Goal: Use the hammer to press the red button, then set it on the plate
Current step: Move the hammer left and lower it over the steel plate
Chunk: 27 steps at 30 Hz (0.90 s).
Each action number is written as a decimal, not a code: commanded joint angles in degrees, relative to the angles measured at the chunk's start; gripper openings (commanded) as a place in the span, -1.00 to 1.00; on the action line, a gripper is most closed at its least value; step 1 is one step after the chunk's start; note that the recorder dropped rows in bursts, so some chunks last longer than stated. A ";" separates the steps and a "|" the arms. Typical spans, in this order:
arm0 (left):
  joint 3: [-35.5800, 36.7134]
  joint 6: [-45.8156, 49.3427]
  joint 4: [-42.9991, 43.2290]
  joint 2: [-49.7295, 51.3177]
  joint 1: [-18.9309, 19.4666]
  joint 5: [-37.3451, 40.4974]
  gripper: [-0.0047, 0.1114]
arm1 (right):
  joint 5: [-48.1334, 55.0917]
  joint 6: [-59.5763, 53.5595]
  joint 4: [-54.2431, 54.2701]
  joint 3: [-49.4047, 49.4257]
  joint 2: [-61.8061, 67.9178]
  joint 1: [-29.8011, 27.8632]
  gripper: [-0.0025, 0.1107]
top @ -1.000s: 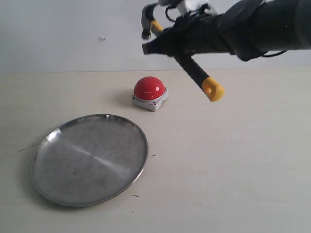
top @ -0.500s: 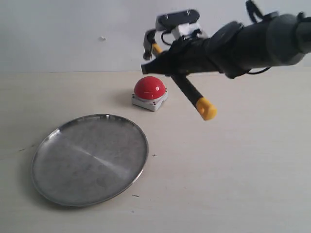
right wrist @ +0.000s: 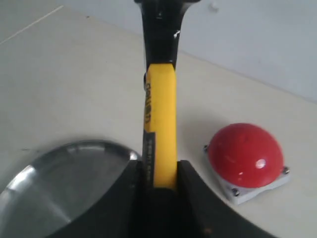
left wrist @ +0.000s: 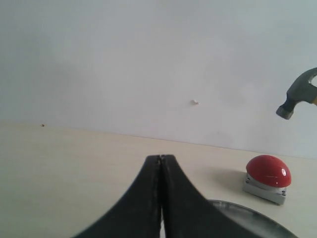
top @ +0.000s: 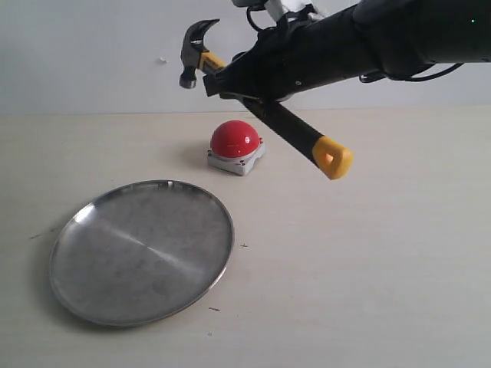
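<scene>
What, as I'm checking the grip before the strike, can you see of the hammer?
The hammer is a claw hammer with a dark metal head, a yellow neck with lettering, and a black handle ending in a yellow loop. The right gripper is shut on its handle, one finger on each side. It hangs in the air, tilted. In the exterior view the head is high on the left and the looped end lower on the right. The head shows above and left of the red button, not touching it.

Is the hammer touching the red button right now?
Apart. The left wrist view shows the hammer head up in the air, with bare wall between it and the red button below.
</scene>
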 commanded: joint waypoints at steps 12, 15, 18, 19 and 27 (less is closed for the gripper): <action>0.13 -0.36 0.07 -0.19 -0.31 0.13 -0.92 | 28.86 -31.61 42.93 -2.05 10.75 0.73 -0.96; 0.13 -0.36 0.07 -0.19 -0.31 0.13 -0.92 | 28.14 -31.55 42.93 -2.47 13.58 1.57 -0.96; 0.13 -0.36 0.07 -0.19 -0.31 0.13 -0.92 | 28.21 -31.55 42.93 -3.29 16.22 2.36 -0.96; 0.13 -0.36 0.07 -0.19 -0.31 0.13 -0.92 | 28.21 -31.55 42.93 -3.57 17.12 2.65 -0.96; 0.13 -0.36 0.07 -0.19 -0.31 0.13 -0.92 | 26.06 -28.95 42.93 -9.09 22.67 6.49 -0.96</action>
